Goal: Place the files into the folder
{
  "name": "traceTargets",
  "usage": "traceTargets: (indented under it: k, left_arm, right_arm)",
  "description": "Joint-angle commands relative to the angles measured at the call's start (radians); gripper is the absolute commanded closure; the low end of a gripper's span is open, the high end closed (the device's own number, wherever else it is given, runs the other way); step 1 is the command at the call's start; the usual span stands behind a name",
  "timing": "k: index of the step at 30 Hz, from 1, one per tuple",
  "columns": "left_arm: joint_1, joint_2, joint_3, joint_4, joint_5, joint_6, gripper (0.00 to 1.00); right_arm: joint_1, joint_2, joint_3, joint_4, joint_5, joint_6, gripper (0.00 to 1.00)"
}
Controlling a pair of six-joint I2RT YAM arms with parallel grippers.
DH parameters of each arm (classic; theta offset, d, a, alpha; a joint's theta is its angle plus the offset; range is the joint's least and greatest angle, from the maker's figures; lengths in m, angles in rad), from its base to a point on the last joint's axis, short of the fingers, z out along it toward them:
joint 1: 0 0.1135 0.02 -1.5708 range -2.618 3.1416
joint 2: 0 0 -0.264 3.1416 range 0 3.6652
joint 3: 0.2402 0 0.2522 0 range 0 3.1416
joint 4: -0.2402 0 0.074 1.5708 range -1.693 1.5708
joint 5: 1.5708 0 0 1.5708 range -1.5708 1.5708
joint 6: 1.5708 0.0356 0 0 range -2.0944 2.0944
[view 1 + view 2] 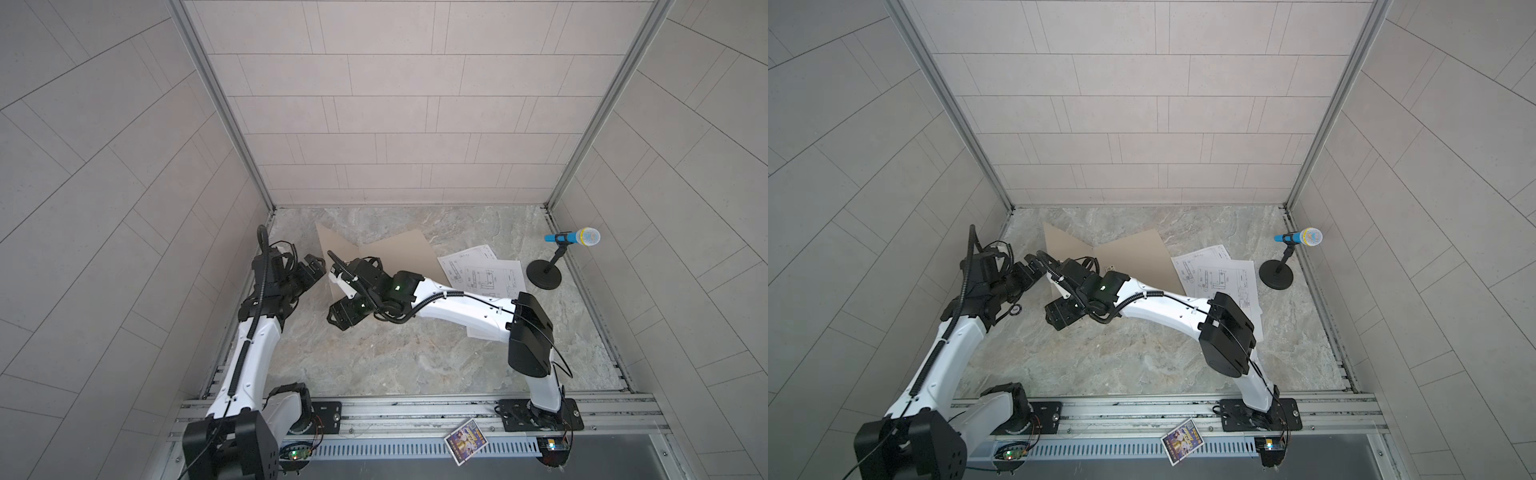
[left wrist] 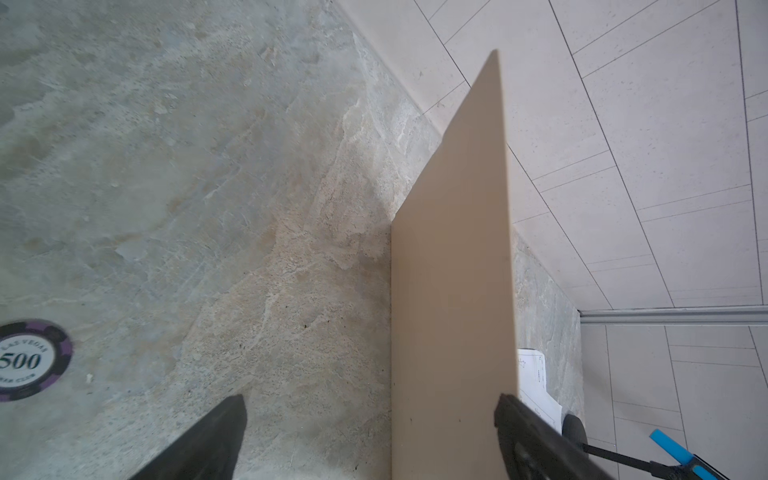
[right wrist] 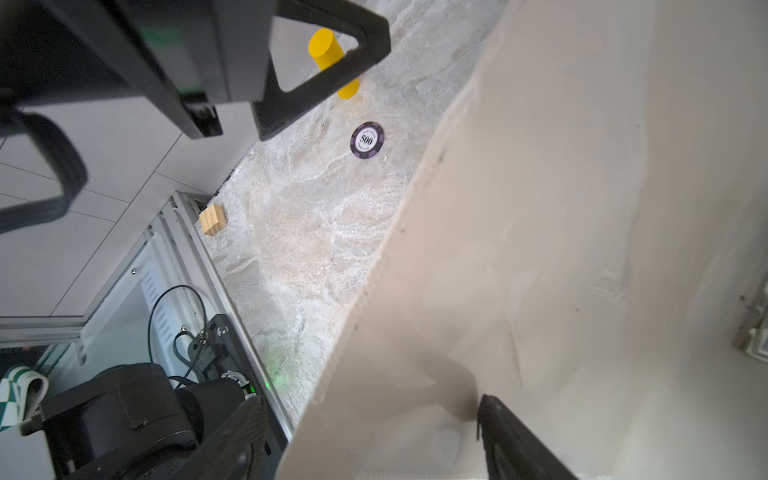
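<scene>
Right gripper (image 3: 370, 415) stood with its jaws spread wide, clamping nothing, a raised cover of the folder (image 1: 395, 253) between them. The left gripper (image 2: 370, 399) was just as wide, straddling what looked like that same upright cover without pinching it. With neither holding, I judged the cover could flop shut before anything went in. The folder lay open at the back of the table (image 1: 415, 353), the files (image 1: 482, 274) flat just beside its right edge, partly under the right arm (image 1: 457, 307); a careless retreat might drag them. On the poker chip (image 2: 33, 359) I read "LAS VEGAS" and "500"; the files' print was too small to read.
</scene>
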Motion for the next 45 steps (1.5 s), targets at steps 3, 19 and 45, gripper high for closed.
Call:
traceTargets:
  k: [3,19,45]
  left_arm:
    - [0.021,-0.052,0.023,-0.128,-0.105,0.025,0.00]
    - [0.018,-0.052,0.135,-0.255,-0.116,0.044,0.03]
    - [-0.422,0.748,0.418,-0.019,-0.038,0.070,0.30]
  right_arm:
    - [0.007,-0.040,0.014,0.082,-0.085,-0.025,0.01]
    - [-0.035,-0.188,-0.133,0.165,-0.075,-0.085,0.02]
    - [-0.845,-0.671,-1.020,0.248,-0.047,-0.056,0.14]
